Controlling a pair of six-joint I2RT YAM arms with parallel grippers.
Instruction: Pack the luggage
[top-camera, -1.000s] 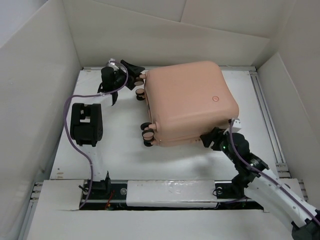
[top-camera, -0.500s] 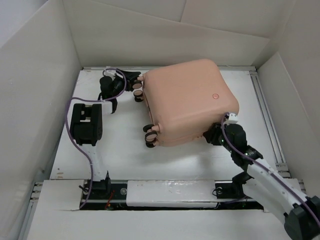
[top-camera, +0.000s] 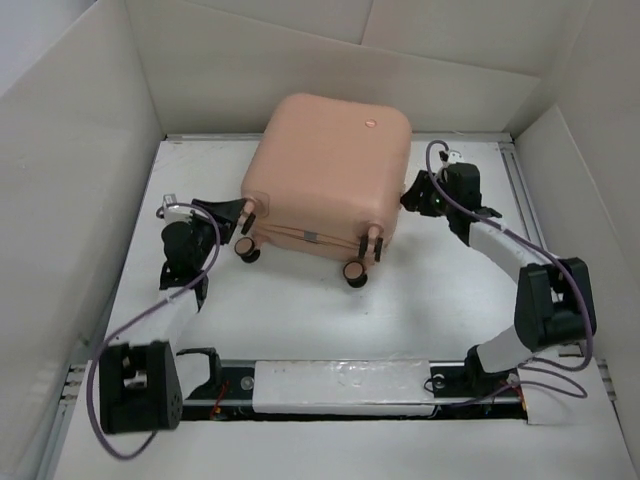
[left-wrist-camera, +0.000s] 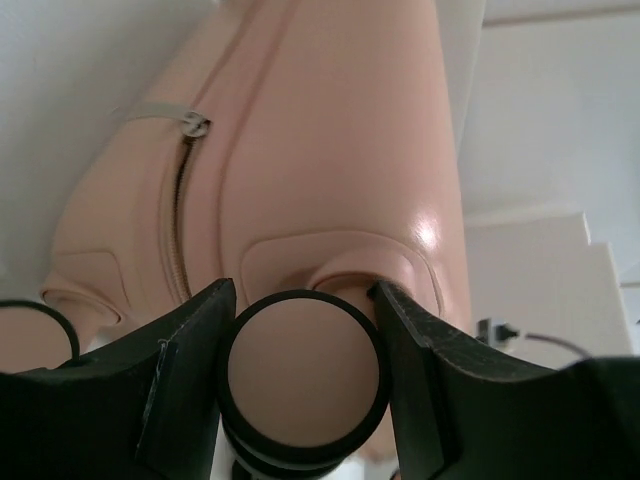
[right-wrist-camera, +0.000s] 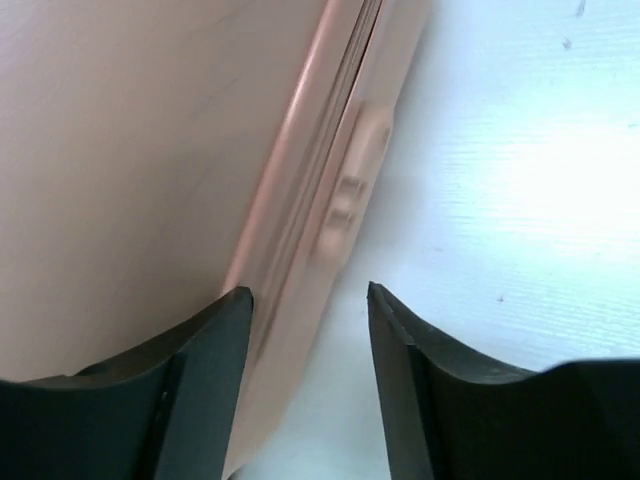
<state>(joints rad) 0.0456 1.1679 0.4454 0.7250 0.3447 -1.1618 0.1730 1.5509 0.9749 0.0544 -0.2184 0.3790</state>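
Luggage (top-camera: 330, 160) shut, interior hidden; one caster wheel (left-wrist-camera: 303, 375) in left tool (left-wrist-camera: 305, 300)

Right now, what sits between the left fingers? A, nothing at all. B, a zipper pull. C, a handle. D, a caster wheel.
D: in the left wrist view a black-rimmed pink wheel on the suitcase fills the gap, with the left fingers touching its rim on both sides.
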